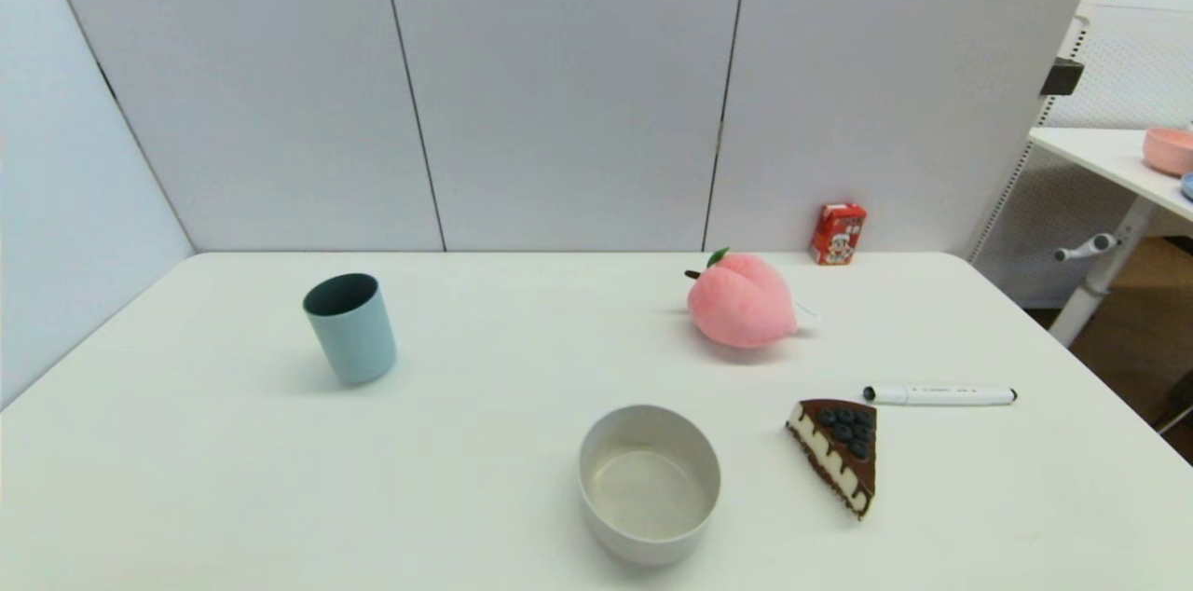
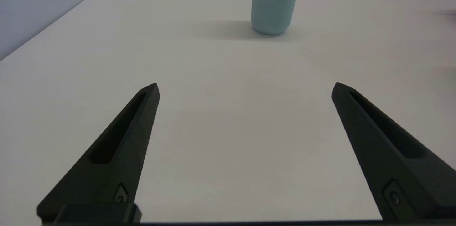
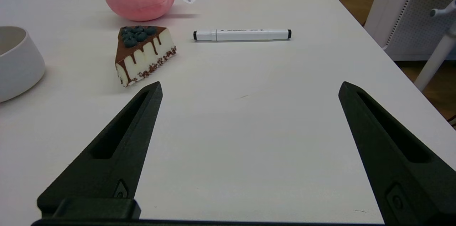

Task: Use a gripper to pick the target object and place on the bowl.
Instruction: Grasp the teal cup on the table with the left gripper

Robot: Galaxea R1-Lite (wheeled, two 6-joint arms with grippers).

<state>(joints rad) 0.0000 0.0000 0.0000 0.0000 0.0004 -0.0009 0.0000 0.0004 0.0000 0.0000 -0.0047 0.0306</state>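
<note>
The light blue-grey cup (image 1: 350,328) is standing upright on the white worktop (image 1: 186,479), well apart from the bowl (image 1: 650,483), farther back and toward the robot's left of it. It is a smooth, handleless, slightly tapered tumbler with a dark teal inside; nothing is showing in it. The bowl is sitting empty, round, matte off-white, with low straight sides. Just to the right of the bowl a wedge of chocolate-topped cake (image 1: 839,452) is lying, with a white marker (image 1: 939,395) beyond it. A fuzzy pink plush peach (image 1: 741,301) is resting behind the bowl, and a small red carton (image 1: 837,234) is standing at the wall. The left gripper (image 2: 245,88) is hovering low, its jaws spread wide, facing the cup from a distance. The right gripper (image 3: 249,88) is hanging near the cake, jaws spread too.
</note>
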